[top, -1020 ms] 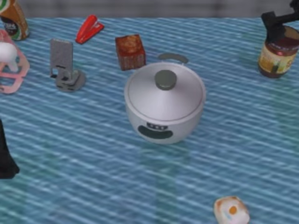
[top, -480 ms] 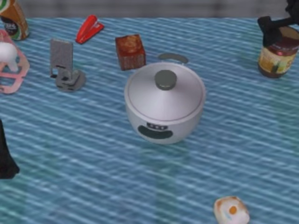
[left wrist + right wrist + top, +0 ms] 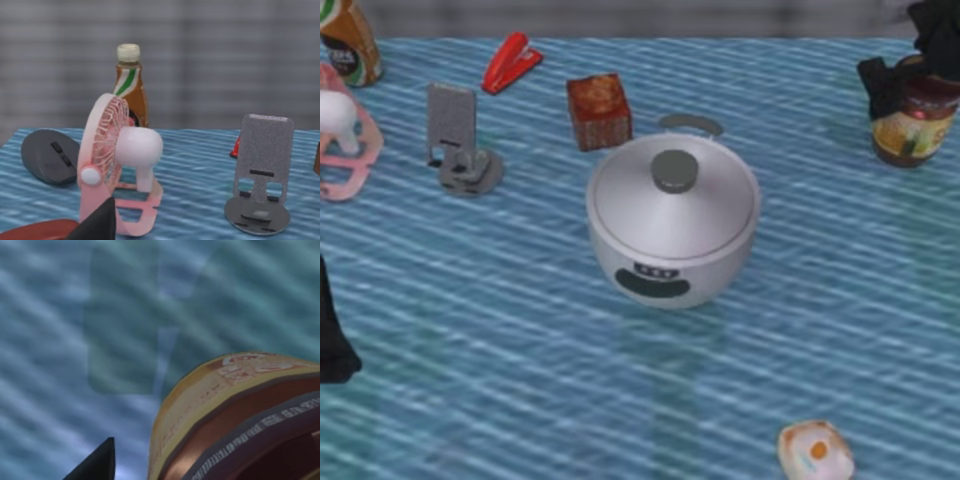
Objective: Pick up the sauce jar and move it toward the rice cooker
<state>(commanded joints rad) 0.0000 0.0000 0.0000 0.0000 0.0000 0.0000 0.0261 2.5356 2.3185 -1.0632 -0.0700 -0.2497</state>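
Two arms are mine, but only my right gripper (image 3: 912,75) is at work, up in the top view's upper right corner, its dark fingers straddling the lid of the sauce jar (image 3: 913,122). Whether those fingers are pressed against the jar or only beside it I cannot tell from above, and the right wrist view does not settle it either: it is filled by the jar's yellow-orange label and dark lid rim (image 3: 240,415) (very near the lens), with one dark fingertip (image 3: 97,462) showing apart from the glass and blue table (image 3: 75,315) behind. The jar stands upright at the right edge of the frame, well apart from the rice cooker (image 3: 672,220), which sits at the centre of the table (image 3: 500,330) with its dark panel facing the lower edge. My left arm (image 3: 332,325) is parked at the left edge of the top view. Near the cooker's upper left is a brown box (image 3: 599,110); further left stand a grey phone stand (image 3: 460,140), a red stapler (image 3: 510,62), a pink fan (image 3: 342,135) and a brown bottle (image 3: 350,40).
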